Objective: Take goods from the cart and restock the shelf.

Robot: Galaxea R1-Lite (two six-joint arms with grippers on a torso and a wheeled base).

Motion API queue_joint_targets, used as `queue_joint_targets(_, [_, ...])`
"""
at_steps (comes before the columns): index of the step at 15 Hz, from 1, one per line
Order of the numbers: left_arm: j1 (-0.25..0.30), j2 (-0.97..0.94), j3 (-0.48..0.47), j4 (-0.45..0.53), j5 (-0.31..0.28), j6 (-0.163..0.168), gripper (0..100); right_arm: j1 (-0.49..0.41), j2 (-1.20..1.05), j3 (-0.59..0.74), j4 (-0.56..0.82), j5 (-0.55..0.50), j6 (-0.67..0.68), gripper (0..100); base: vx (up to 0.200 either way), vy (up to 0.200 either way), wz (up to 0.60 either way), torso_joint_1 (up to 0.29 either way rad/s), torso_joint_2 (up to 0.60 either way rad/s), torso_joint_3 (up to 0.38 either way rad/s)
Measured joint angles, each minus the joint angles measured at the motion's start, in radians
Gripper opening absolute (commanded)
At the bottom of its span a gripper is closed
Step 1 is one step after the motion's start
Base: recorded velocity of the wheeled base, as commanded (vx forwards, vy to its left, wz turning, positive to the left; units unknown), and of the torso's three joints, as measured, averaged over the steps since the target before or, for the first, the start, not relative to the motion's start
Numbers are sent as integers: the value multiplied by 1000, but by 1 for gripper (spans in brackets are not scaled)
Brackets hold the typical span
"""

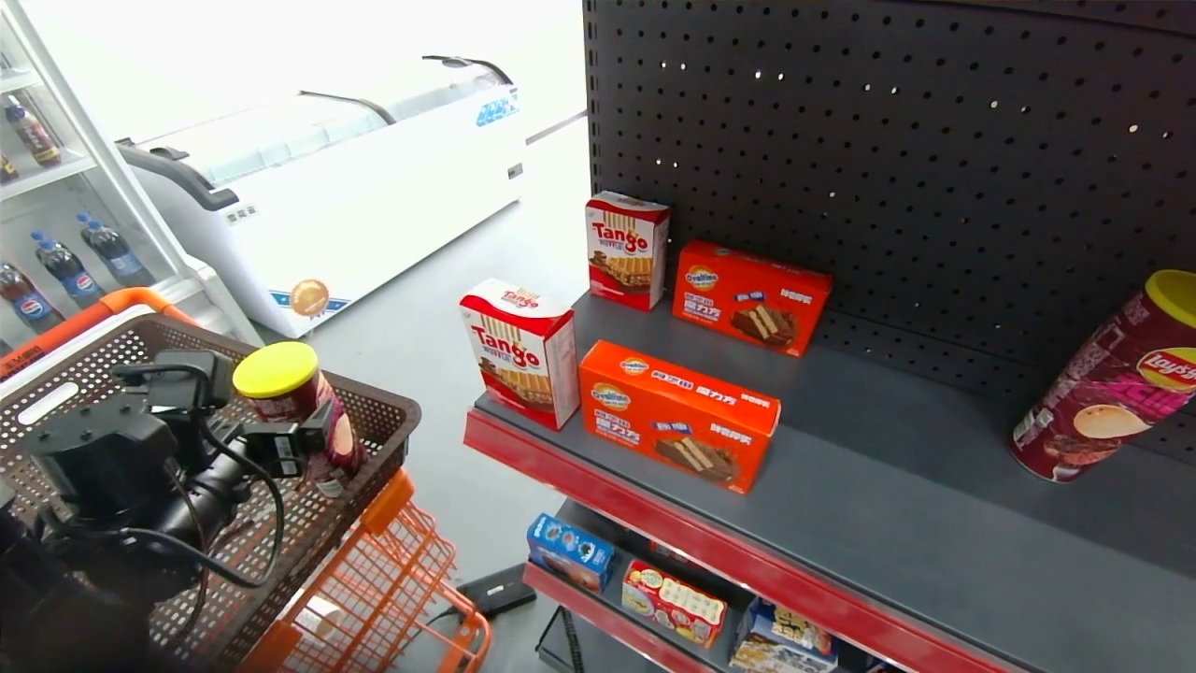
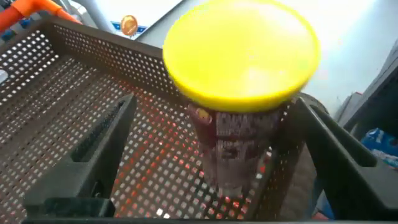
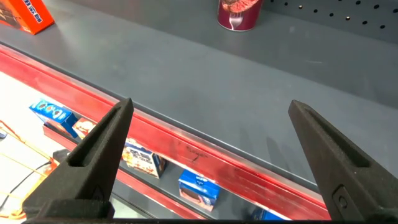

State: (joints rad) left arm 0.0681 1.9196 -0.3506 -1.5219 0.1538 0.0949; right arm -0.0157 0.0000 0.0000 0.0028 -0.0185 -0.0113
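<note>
A maroon chips can [image 1: 297, 407] with a yellow lid stands in the brown cart basket [image 1: 374, 402] at the lower left. My left gripper [image 1: 301, 437] is open inside the basket. In the left wrist view the can [image 2: 239, 146] stands between the left gripper's [image 2: 214, 102] two wide-apart fingers, and no contact with it shows. My right gripper [image 3: 211, 155] hangs open over the red front edge of the dark shelf [image 3: 249, 81], holding nothing. A second chips can [image 1: 1112, 383] stands in front of the pegboard on the shelf [image 1: 888, 486].
Two red-and-white wafer boxes [image 1: 520, 353] [image 1: 626, 248] and two orange boxes [image 1: 677, 416] [image 1: 750, 297] fill the shelf's left part. Lower shelves hold small boxes [image 1: 570, 551]. An orange cart frame [image 1: 374, 598] carries the basket; a chest freezer [image 1: 327, 187] stands behind.
</note>
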Motion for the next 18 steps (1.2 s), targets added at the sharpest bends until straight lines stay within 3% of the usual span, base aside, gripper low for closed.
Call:
queue_joint_targets(6, [4, 195, -187, -16, -2, -1, 100, 1, 0, 0, 0, 0, 1, 100, 0, 0, 0, 0, 0, 0])
queue_joint_targets(7, [6, 213, -206, -16, -2, 1, 0, 1, 0, 0, 0, 0, 1, 100, 0, 0, 0, 0, 0, 0])
queue_joint_targets(13, [3, 286, -314, -13, -5, 7, 0, 1, 0, 0, 0, 0, 0, 100, 0, 0, 0, 0, 0, 0])
queue_joint_targets(18, [-9, 247, -330, -10, -5, 22, 0, 0, 0, 0, 0, 0, 1, 100, 0, 0, 0, 0, 0, 0])
